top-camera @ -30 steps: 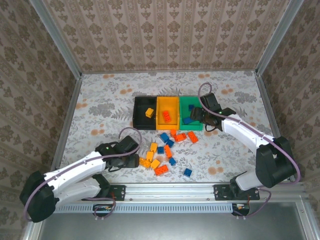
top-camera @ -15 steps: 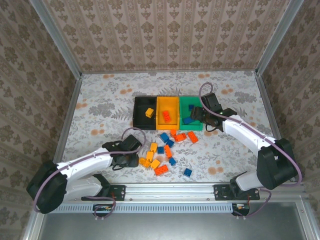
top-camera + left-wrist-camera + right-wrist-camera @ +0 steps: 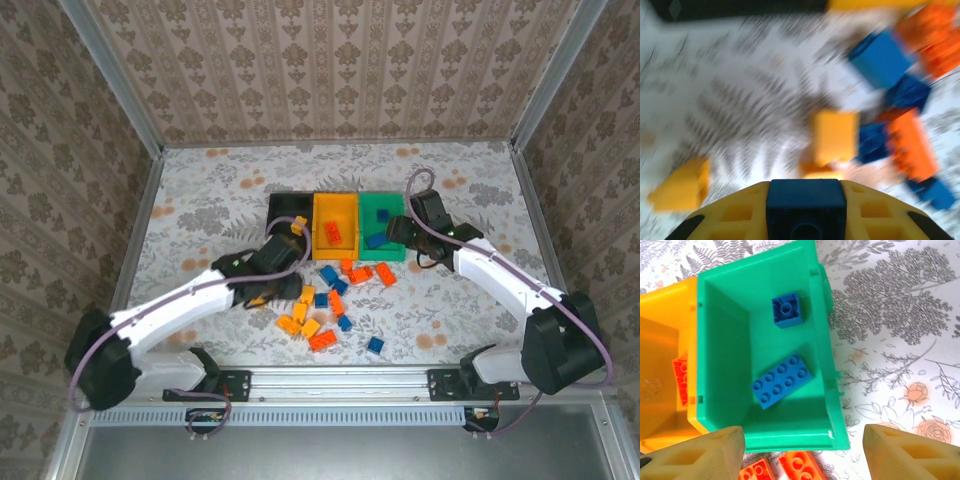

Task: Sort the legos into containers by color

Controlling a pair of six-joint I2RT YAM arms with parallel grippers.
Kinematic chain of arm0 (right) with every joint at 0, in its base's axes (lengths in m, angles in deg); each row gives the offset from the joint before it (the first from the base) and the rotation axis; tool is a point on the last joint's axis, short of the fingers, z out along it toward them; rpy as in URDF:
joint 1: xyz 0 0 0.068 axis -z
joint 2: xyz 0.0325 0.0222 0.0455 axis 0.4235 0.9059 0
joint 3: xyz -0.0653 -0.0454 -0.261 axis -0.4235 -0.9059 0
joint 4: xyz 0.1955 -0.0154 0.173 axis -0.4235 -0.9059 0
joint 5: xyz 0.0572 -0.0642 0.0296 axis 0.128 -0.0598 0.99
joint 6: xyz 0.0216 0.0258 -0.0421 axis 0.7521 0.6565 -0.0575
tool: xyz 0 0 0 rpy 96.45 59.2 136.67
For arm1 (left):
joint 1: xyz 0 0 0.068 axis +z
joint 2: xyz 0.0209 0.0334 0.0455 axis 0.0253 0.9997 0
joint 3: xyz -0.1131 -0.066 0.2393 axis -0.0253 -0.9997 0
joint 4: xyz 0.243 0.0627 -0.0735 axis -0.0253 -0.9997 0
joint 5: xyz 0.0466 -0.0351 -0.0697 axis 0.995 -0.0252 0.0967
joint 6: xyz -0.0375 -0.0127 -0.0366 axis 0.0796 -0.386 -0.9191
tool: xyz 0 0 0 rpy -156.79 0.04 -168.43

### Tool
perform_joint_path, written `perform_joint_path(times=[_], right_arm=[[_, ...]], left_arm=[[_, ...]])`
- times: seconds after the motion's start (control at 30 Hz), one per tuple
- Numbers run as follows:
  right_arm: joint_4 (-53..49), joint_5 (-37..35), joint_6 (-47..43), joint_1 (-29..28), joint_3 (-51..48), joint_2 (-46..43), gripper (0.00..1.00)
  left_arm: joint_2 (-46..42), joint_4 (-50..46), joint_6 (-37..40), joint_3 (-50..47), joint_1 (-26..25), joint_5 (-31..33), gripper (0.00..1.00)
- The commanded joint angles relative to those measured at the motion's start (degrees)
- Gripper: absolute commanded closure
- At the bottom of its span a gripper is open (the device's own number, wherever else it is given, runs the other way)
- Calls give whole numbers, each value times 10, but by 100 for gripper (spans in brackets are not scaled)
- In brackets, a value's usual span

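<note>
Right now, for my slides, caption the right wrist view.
Open right gripper hovers above green bin holding two blue bricks.

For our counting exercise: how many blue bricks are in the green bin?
2. A square brick lies toward one end of the green bin; a long brick lies near its middle. None seems hidden.

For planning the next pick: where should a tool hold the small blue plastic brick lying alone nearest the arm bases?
Probably its opposite side walls, from straight above: the small blue plastic brick lies flat, apart from the other bricks.
</note>
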Motion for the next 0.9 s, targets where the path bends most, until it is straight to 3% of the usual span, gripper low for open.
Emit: perform_joint_path(times=[0.0,0.2,0.4,0.63,0.87], right_arm=[[-6,-6,12,7,-26,-15,34],[-16,-7,11,11,-48,-34,34],[-23,-9,11,18,-66,-56,34],[-24,-11,14,26,-83,-80,34],[-31,-11,14,29,-86,-95,31]], left_arm=[[101,68,56,104,-8,-5,75],[287,98,113,319,-5,-13,75],[433,66,136,510,5,-32,75],[540,34,129,632,12,-74,70],[569,30,108,689,13,-96,39]])
